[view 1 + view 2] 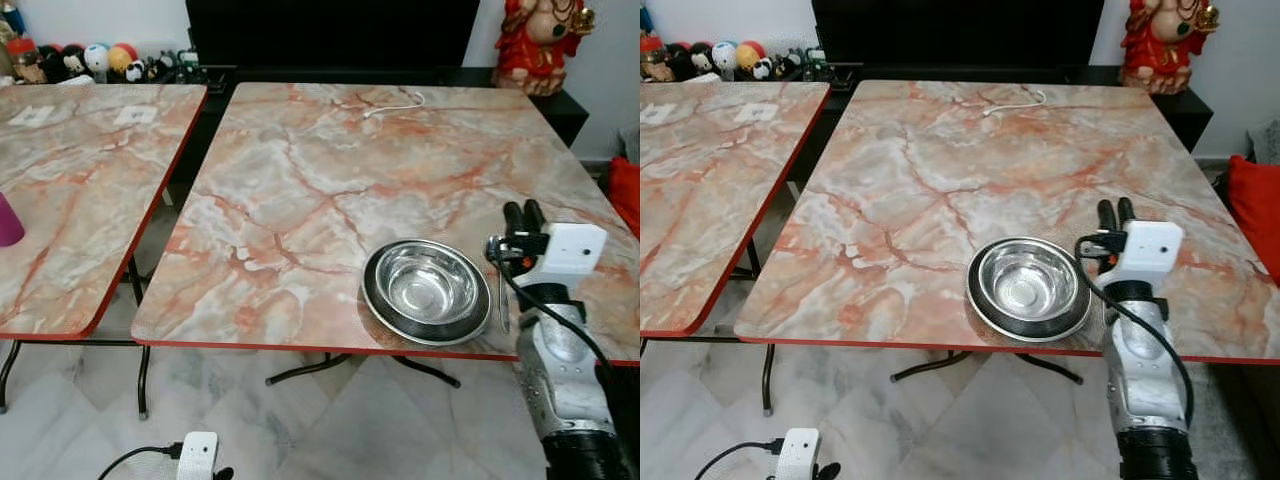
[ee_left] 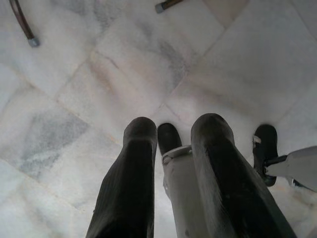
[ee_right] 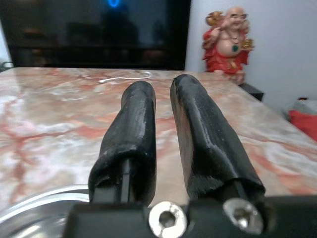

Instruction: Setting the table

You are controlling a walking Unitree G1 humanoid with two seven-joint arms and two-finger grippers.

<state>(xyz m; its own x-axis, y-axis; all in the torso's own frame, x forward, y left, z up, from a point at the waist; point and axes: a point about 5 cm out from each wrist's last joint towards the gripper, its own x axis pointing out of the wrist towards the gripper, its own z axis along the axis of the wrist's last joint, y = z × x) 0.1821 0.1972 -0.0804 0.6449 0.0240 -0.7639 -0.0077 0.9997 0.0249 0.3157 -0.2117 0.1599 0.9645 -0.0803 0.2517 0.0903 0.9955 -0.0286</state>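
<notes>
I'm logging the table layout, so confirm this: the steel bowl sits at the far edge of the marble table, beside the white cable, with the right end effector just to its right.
Not quite. The steel bowl sits at the near edge of the marble table; the white cable lies at the far edge. The left eye view shows this. The right end effector is indeed just to the bowl's right.

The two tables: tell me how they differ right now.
The near table carries a steel bowl at its front edge and a white cable near its far edge; the side table carries a purple thing and two white slips. The right gripper hovers above the near table beside the bowl; the side table has no gripper near it. Both have the same orange-veined marble top with a red rim.
</notes>
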